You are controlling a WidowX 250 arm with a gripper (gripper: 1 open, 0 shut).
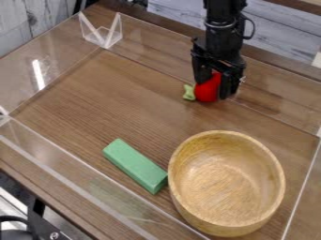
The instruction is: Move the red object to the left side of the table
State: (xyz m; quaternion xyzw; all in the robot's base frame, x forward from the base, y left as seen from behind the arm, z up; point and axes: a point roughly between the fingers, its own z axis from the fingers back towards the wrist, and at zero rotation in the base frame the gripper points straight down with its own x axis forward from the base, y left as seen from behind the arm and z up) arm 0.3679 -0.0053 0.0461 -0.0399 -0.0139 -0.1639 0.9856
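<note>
Green rectangular block (134, 165) lies flat, near-left of centre on table (100, 103). Wooden bowl (227, 181) at near right, just beside block. Red object (207, 88) far right of centre, resting on wood, green leaf toward left. Gripper (217, 89) points down, jaws spread wide, straddling red object.

all-black arm (223, 19), chunky segmented column, ends in a boxy black gripper (217, 82) with two short fingers

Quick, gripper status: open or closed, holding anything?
Gripper: open, jaws down on either side of the red object on the table; not clamped on it.
</note>
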